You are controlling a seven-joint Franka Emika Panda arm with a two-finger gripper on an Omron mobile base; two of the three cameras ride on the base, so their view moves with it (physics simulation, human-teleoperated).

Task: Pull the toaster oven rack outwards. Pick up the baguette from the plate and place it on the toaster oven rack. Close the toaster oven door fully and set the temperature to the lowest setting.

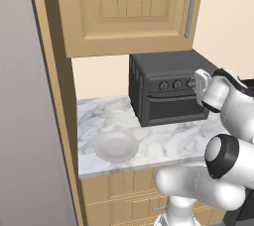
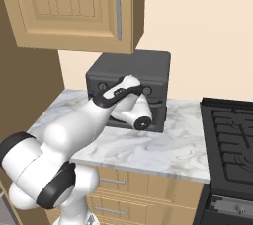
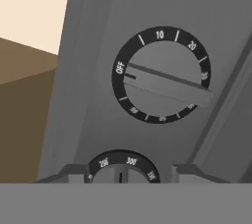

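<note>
One toaster oven point(image 1: 166, 88) knob point(image 3: 162, 81) pointing at OFF

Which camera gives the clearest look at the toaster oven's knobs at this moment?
The hand view: it sits close to the toaster oven, so the timer knob with its OFF mark and the temperature knob with its numbers are readable. The left base view shows small knobs, unreadable, one partly behind the gripper. In the right base view the arm covers most of them.
</note>
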